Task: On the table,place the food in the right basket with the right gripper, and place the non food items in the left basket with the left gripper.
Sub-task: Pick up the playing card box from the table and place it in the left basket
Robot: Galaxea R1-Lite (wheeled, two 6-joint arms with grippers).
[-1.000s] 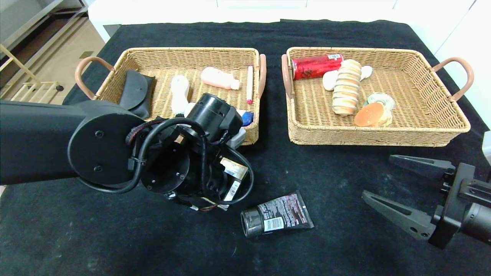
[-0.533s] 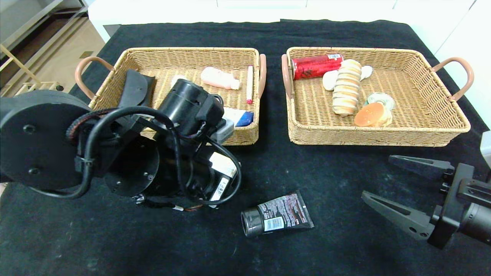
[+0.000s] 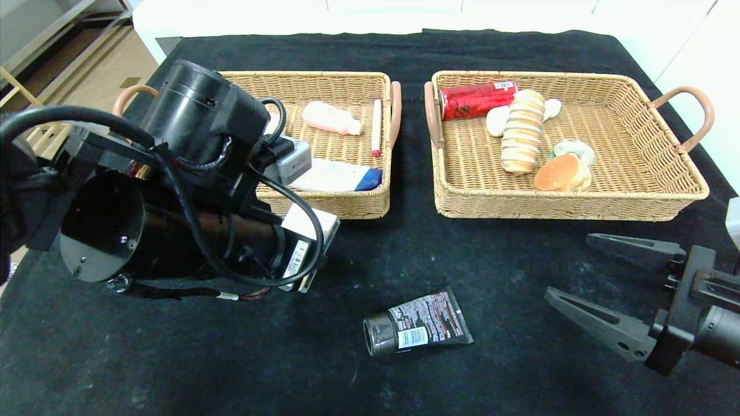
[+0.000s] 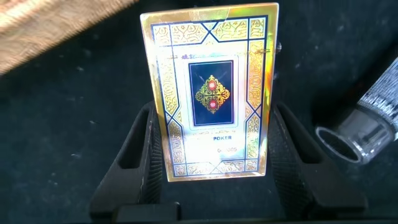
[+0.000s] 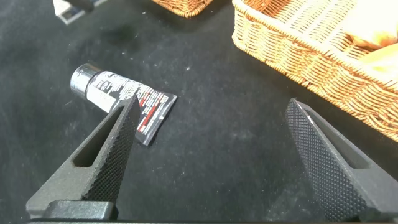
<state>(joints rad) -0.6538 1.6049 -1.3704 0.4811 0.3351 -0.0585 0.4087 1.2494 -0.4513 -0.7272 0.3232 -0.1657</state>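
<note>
— Black cloth covers the whole table (image 3: pixel 509 254), with the two wicker baskets side by side at the far half. See them?

— Yes. The left basket (image 3: pixel 347 205) has a pink bottle (image 3: pixel 330 118), a slim pen-like stick (image 3: pixel 376 127) and a white-and-blue tube (image 3: pixel 338 177) in it. The right basket (image 3: pixel 682 190) holds a red can (image 3: pixel 475 99), a stack of round biscuits (image 3: pixel 523 132) and a small bun (image 3: pixel 558 173).

— And that big black arm on the left?

— It's the left arm, raised over the near corner of the left basket and hiding part of it. The left gripper (image 4: pixel 211 180) is clamped on a card box (image 4: pixel 212 93) — gold-bordered, with "POKER" printed on it — a finger pressing each long side. From the head view the box (image 3: pixel 303 245) hangs just outside the basket's front wall, above the cloth.

— The other arm?

— The right gripper (image 3: pixel 613 289) sits low at the near right, its two fingers spread wide with nothing between them.

— Anything left on the cloth?

— One dark tube (image 3: pixel 415 329), lying flat near the front, cap end toward the left arm — between the two grippers, touching neither.
</note>
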